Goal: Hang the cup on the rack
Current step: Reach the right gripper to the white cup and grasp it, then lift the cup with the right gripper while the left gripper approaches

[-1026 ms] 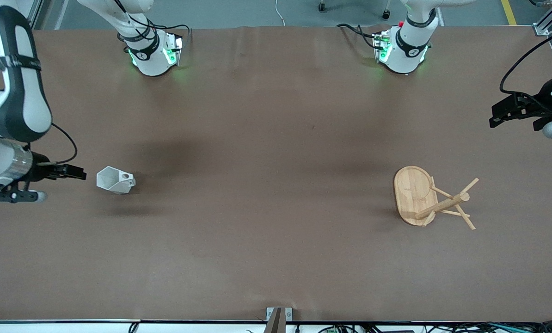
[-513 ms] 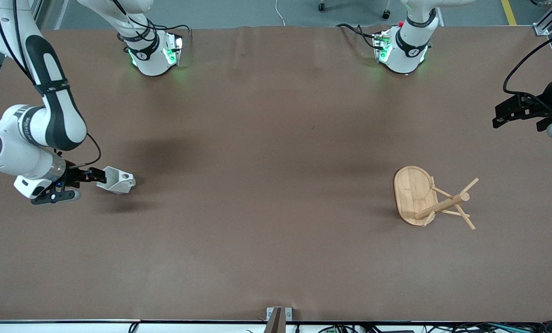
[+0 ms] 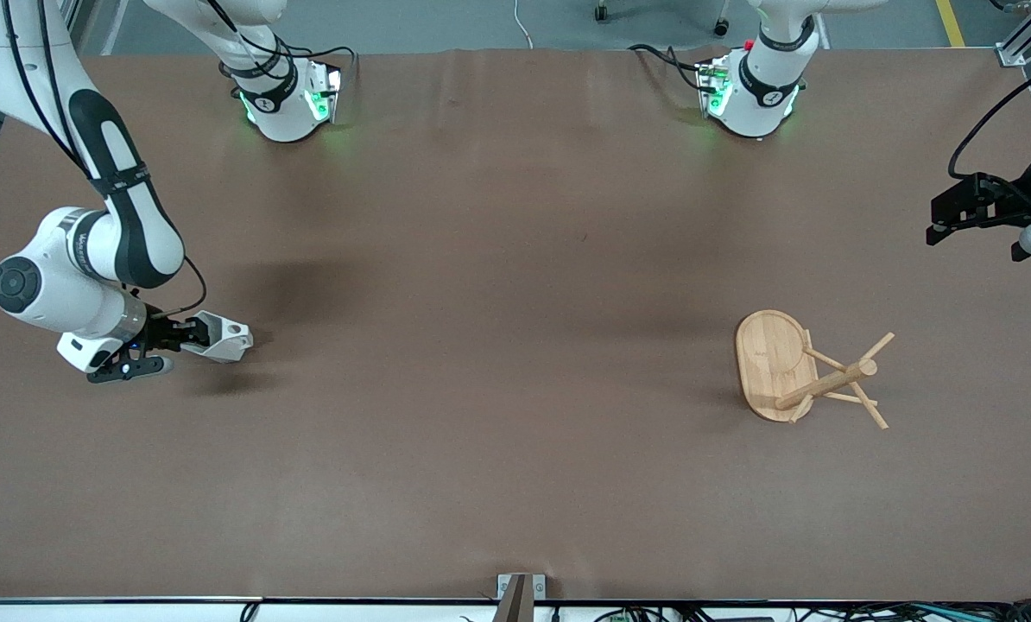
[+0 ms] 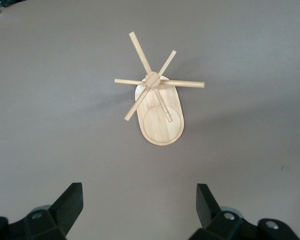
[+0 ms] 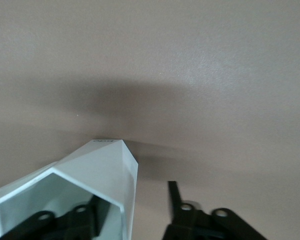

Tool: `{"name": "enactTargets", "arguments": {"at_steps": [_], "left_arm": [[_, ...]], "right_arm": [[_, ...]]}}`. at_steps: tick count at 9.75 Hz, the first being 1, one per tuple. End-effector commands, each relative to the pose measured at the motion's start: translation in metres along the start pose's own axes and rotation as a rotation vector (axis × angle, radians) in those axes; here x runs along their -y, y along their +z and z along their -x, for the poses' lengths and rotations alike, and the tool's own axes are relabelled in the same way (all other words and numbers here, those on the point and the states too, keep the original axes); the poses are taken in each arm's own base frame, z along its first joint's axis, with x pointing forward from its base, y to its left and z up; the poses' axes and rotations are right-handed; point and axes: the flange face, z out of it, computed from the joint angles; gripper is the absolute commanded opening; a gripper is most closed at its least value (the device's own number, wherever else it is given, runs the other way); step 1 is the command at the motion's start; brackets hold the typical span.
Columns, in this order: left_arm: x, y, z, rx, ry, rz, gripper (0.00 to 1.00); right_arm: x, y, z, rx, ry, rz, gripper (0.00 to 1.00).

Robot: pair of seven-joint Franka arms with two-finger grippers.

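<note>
Brown table (image 3: 515, 259), spanning the whole front view. Rack (image 3: 787, 367) upright near the left arm's end of the table, closer to the front edge than the arm bases; oval base with its long axis running from the base edge toward the front edge, pegs fanning out from the post. No cup on any peg: hanging not done, transport not begun. Left gripper (image 4: 135, 207) waiting high over the table near the left arm's end, looking down at the rack, fingers spread wide, nothing held. Right gripper (image 3: 189, 333) low at the right arm's end, one finger (image 5: 82, 220) inside the mouth of the cup, the other outside the wall, gap not closed on it. Cup (image 3: 218, 337) standing upright on the table near that end; long axis vertical, mouth up toward the right gripper, narrow base down, pierced handle toward the rack. Remaining, by judgement: clamp, lift, carry across, thread handle onto a peg.
</note>
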Motion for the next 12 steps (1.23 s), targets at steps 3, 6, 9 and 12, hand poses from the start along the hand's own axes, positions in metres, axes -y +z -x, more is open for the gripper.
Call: {"name": "enactTargets", "arguments": {"at_steps": [3,6,9,12], "left_arm": [[0.006,0.012,-0.003,0.02,0.046,-0.002,1.0],[0.008,0.012,-0.002,0.019,0.116,0.002,1.0],[0.014,0.011,0.0,0.015,0.188,0.009,1.0],[0.015,0.011,0.001,0.016,0.335,0.007,1.0]], "right_arm": [[0.0,-0.009,-0.006,0.015,0.008,-0.021,0.01],[0.007,-0.078,-0.026,0.167,0.031,-0.144,0.01],[0.055,-0.13,-0.038,0.169,0.108,-0.409,0.01],[0.169,-0.164,-0.055,0.199,0.195,-0.678,0.01]]}}
